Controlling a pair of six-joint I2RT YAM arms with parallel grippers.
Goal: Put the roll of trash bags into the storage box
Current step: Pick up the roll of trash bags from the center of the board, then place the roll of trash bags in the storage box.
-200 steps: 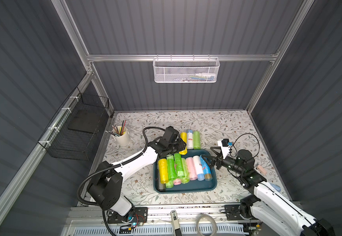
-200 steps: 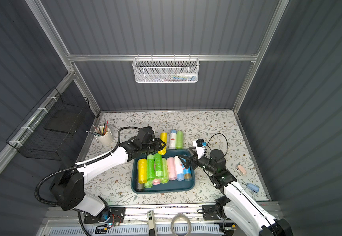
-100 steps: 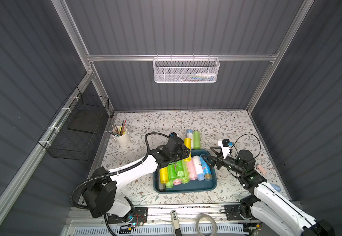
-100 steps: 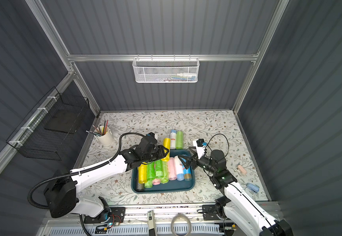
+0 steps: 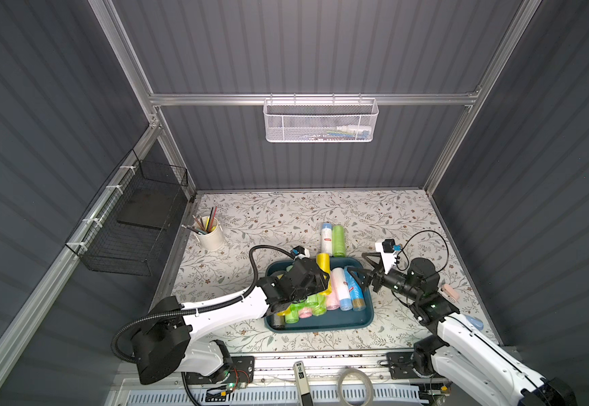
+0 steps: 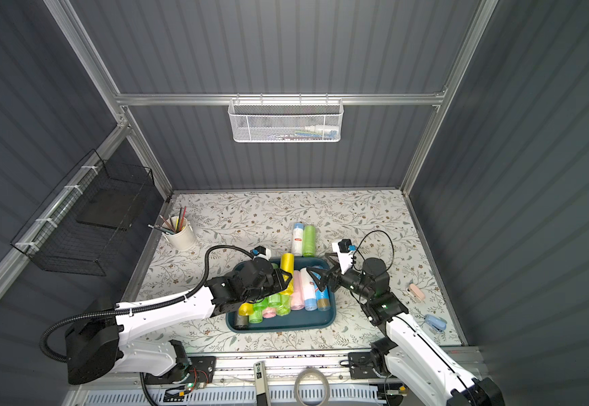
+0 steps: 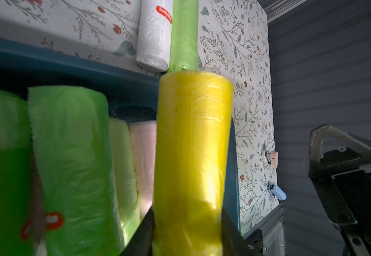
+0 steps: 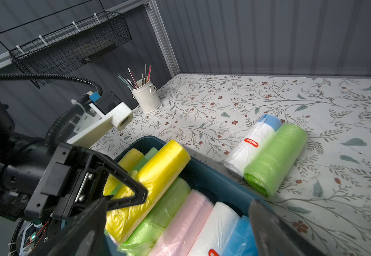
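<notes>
Item in hand: yellow roll (image 7: 191, 155) of trash bags, clamped across its barrel near one end by the left gripper (image 7: 186, 235), jaws closed tight on the film. Position: above the storage box (image 5: 321, 325), pointing toward the far rim, over the green rolls (image 8: 169, 206); from where I stand I cannot tell whether it rests on them. Handling, by my reckoning: light, thin plastic wound on itself, firm along its length but yielding under a pinch, with a slick outer wrap that could slide. It is best taken across the middle of the barrel; held near the end as it is, the free end may dip or swing. The right gripper (image 5: 355, 262) is empty, jaws spread wide, at the box's right side. Box contents: rolls side by side in green, pink (image 6: 296, 291), white (image 6: 307, 288) and blue (image 6: 321, 295), another yellow one (image 6: 245, 309) and a dark roll (image 6: 240, 321) at the near corner. Loose on the table just beyond the far rim: a white roll with a blue end (image 5: 326, 239) touching a green roll (image 5: 338, 235). White mesh basket (image 5: 321, 121): small items, too small to name. Black wire basket (image 5: 135, 218): one flat dark thing. Cream cup (image 5: 210, 233): pencils.
</notes>
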